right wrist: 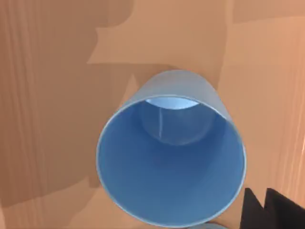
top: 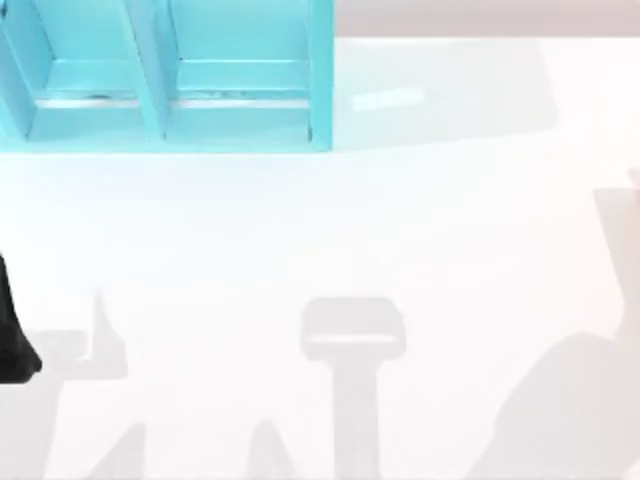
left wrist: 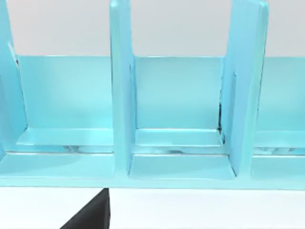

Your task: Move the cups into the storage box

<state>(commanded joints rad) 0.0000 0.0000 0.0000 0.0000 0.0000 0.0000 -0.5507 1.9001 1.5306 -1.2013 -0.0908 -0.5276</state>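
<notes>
Directly beneath the right wrist camera sits a small round plain blue cup [right wrist: 171, 152], upright, mouth open, on a tan surface. Right gripper's finger spread: cannot tell. Judgement: centre over the rim before descending. Large light cyan-blue storage box [top: 240, 75] with upright dividers occupies the table's far left; its visible compartments are empty.

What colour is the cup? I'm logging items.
Plain blue cup, clearest in the right wrist view.

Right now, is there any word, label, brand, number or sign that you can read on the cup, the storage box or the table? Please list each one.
None: no text can be read.
The storage box has plain cyan walls and dividers.
The blue cup is plain, inside and outside.
The table carries only shadows.
</notes>
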